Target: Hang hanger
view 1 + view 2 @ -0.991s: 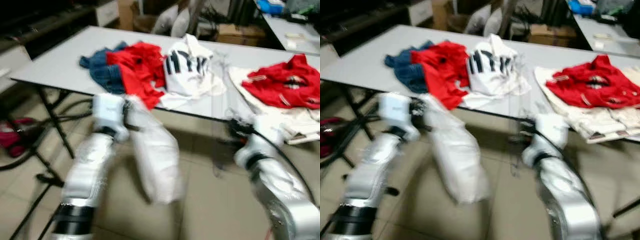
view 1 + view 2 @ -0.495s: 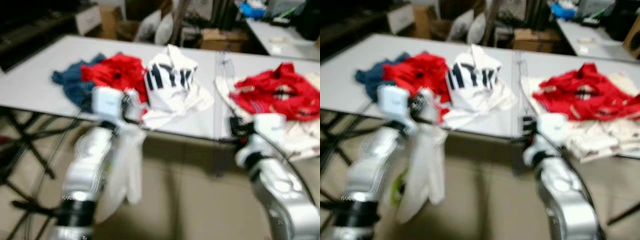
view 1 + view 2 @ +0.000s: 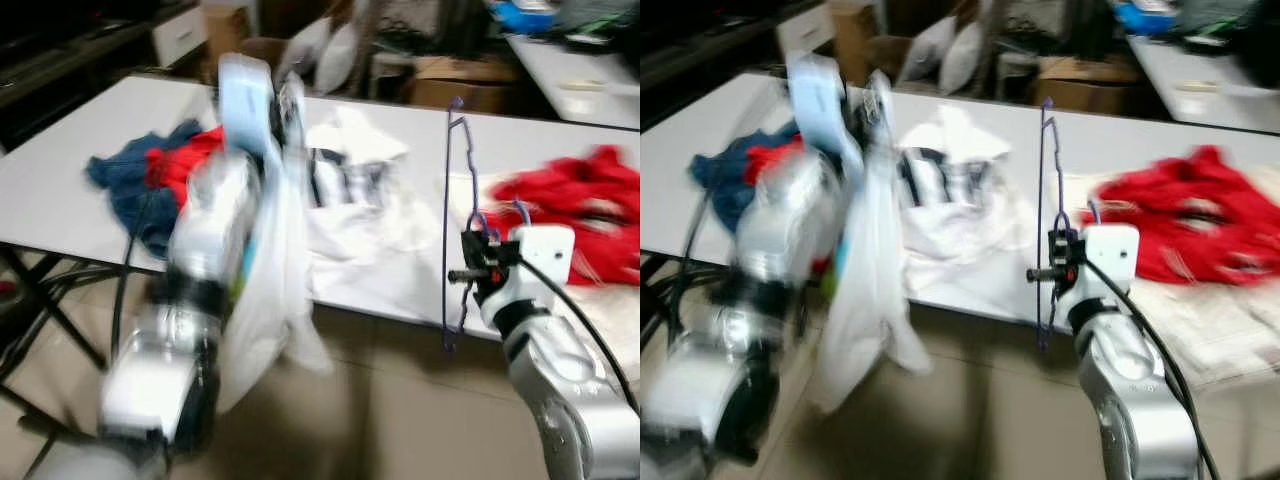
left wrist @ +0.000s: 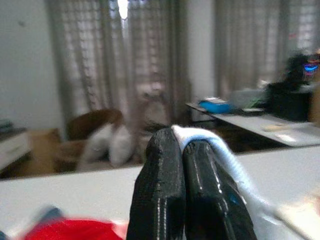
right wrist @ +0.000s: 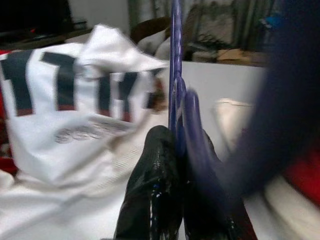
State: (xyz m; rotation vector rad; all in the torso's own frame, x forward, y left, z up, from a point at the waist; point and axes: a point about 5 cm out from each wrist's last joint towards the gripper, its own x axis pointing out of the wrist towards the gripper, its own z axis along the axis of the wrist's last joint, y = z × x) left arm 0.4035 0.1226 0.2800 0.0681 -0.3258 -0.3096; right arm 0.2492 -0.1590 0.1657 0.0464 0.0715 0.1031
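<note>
Up high on my left, my left jaws [image 4: 182,165] are pinched shut on a white garment [image 3: 270,290], which hangs from them over the front edge of the counter [image 3: 60,190]. Behind it lies a blue and red heap of clothes [image 3: 140,180], then a white shirt with dark stripes [image 3: 345,190]. Further right, my right jaws [image 5: 175,150] are closed tight on the thin blue hanger [image 3: 452,220], holding it upright at the counter's edge, its hook at the side by the jaws. Beyond that arm a red garment [image 3: 575,200] rests on pale folded cloth [image 3: 1200,320].
</note>
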